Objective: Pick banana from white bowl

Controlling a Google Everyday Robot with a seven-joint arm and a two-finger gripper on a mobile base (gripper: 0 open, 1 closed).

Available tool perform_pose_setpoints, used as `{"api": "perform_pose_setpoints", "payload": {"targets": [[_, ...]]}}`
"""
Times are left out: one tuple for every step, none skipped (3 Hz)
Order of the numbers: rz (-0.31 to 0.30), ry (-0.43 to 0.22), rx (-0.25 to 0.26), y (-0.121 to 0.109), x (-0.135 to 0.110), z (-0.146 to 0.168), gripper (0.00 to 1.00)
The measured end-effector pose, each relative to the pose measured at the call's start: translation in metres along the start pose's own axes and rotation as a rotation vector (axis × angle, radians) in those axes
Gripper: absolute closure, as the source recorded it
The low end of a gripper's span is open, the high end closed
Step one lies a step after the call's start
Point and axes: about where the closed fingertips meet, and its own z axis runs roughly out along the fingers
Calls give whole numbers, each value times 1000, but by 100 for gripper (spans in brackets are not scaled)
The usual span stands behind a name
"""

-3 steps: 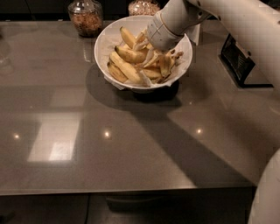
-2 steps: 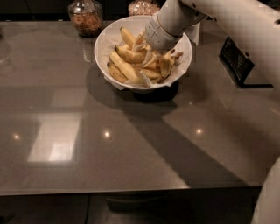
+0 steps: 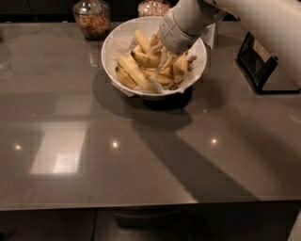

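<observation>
**Visitor:** Banana (image 3: 136,70) first: where does it lie?

**Guide:** In pieces, heaped in the white bowl (image 3: 109,47), on a crumpled white paper lining (image 3: 123,40). The bowl stands toward the rear of the counter (image 3: 141,155), slightly right of centre.

**Visitor:** And the claw (image 3: 159,49)?

**Guide:** Lowered into the bowl from the upper right, at the end of the white arm (image 3: 188,19), its tip among the top pieces on the bowl's right half. From where I stand I cannot tell how wide it is parted or whether it has hold of anything.

**Visitor:** Surface and surroundings?

**Guide:** A glossy grey-brown counter. It shows a pale rectangular reflection at front left, small points of light, and the arm's shadow slanting toward the front right. The room behind is dark.

**Visitor:** Edges and open room?

**Guide:** Along the rear edge stand a glass jar (image 3: 92,18), just left of the bowl, and a second jar (image 3: 153,8) behind it. A black stand (image 3: 258,66) sits well apart to the right. Between the bowl and the counter's front edge, which runs across the bottom, lies a broad stretch of surface.
</observation>
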Motion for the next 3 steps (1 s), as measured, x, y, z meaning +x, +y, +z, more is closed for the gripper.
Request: {"api": "perform_pose_setpoints", "payload": {"targets": [[40, 1, 33, 4, 3, -23, 100], [97, -18, 54, 18, -2, -51, 100], [174, -32, 42, 43, -12, -83, 100]]}}
